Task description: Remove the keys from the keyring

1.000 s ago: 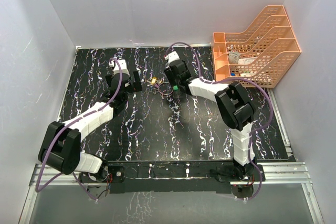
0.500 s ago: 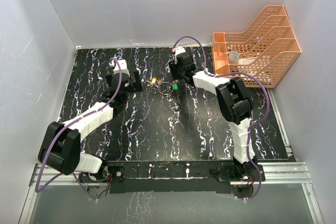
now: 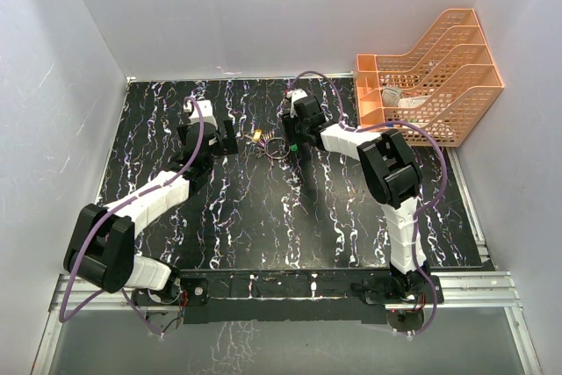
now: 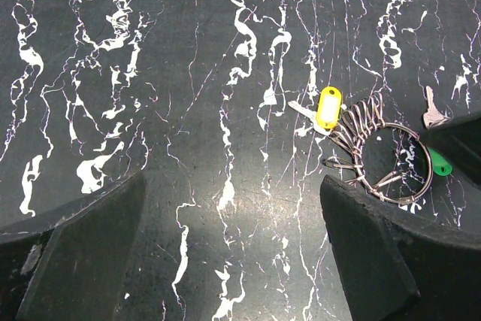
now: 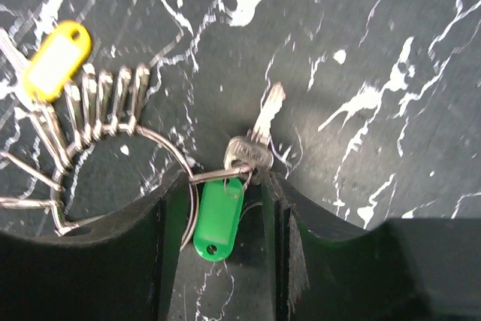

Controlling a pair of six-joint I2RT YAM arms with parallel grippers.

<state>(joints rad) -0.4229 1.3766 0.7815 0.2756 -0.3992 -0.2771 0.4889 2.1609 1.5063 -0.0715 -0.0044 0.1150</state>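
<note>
While the thin silvery wire keyring (image 5: 170,146) lies flat toward the back centre of the table, all the action is on its side nearer the right arm. The small silver green-tagged key (image 5: 218,212) hangs off the ring by a little clasp, and the black right gripper (image 5: 225,187) now straddles its tag.

What's changed? A second ago that gripper sat just beside the ring and the green tag showed. Then it drew back toward the far wall and the tag still showed. Now it's back over it, jaws narrower than before. They stand either side of the tag with a sliver of gap each way, so it's not pinched yet. To me that reads as lining up a grasp on the green key. Nothing is off the ring so far.

The yellow-tagged key (image 5: 54,62) is on the opposite side, blade poking out from under its tag. Between the two fan the bare silvery clasps (image 5: 105,99).

The count: one ring, one green tag, one yellow tag, two key blades I can make out, and at least five bare clasps, perhaps more beyond the frame.

The left gripper (image 4: 231,186) hasn't budged. Its jaws are spread wide and holding nothing, and it hovers just beside the ring. With the ring unpinned, I'd expect a tug to drag the whole bunch.

Further out there's one black white-veined table (image 3: 219,208) and one orange mesh rack (image 3: 430,76) in the far right corner.
</note>
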